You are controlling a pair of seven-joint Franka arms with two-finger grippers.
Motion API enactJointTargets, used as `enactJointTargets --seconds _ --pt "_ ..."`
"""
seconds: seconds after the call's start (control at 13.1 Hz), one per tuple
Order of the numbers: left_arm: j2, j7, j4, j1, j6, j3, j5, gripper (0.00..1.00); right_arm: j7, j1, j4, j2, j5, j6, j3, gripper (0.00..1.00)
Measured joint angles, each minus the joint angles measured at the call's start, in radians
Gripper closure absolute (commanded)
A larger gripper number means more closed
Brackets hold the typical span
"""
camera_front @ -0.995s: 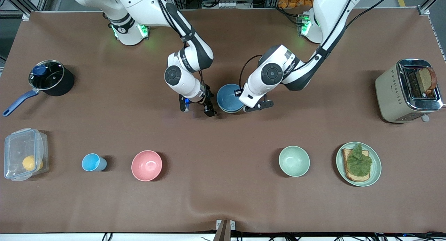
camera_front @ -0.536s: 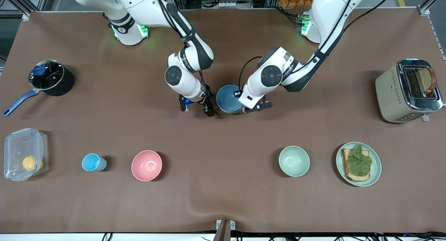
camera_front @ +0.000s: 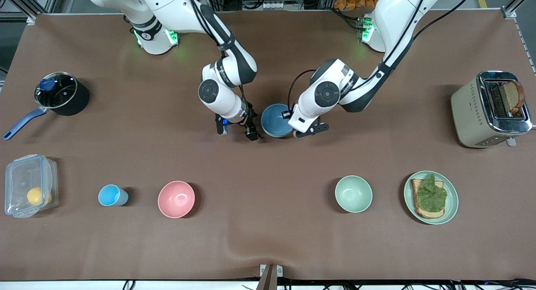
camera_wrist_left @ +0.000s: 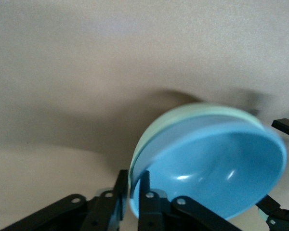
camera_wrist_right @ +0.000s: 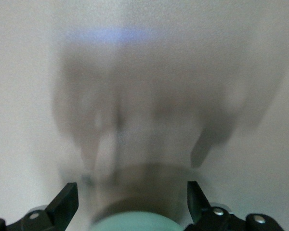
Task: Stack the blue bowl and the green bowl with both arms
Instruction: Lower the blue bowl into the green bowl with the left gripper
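The blue bowl (camera_front: pixel 275 120) sits nested inside the green bowl (camera_wrist_left: pixel 183 111) at mid-table between the two hands. In the front view the green bowl is almost wholly hidden under the blue one. My left gripper (camera_front: pixel 294 132) is at the rim toward the left arm's end. In the left wrist view its fingers (camera_wrist_left: pixel 145 185) stand one inside the blue bowl (camera_wrist_left: pixel 216 168) and one outside the green one, opening around both rims. My right gripper (camera_front: pixel 237 133) stands open beside the bowls toward the right arm's end. The green bowl's wall (camera_wrist_right: pixel 135 224) shows low between its spread fingers.
Nearer the front camera lie a mint-green bowl (camera_front: pixel 353 193), a plate with toast (camera_front: pixel 431 197), a pink bowl (camera_front: pixel 176 199), a light-blue cup (camera_front: pixel 111 195) and a lidded box (camera_front: pixel 28 185). A pot (camera_front: pixel 60 93) and a toaster (camera_front: pixel 490 109) stand at the table's ends.
The left arm's hand has come down slightly. The right arm has not moved.
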Motion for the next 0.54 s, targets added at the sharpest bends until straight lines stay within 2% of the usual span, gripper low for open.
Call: enactJointTargets --seconds 0.54 --pt "-0.032 -0.009 0.033 0.015 0.004 0.003 0.000 0.00 -0.003 0.000 0.000 0.000 0.000 -0.002 0.000 0.00"
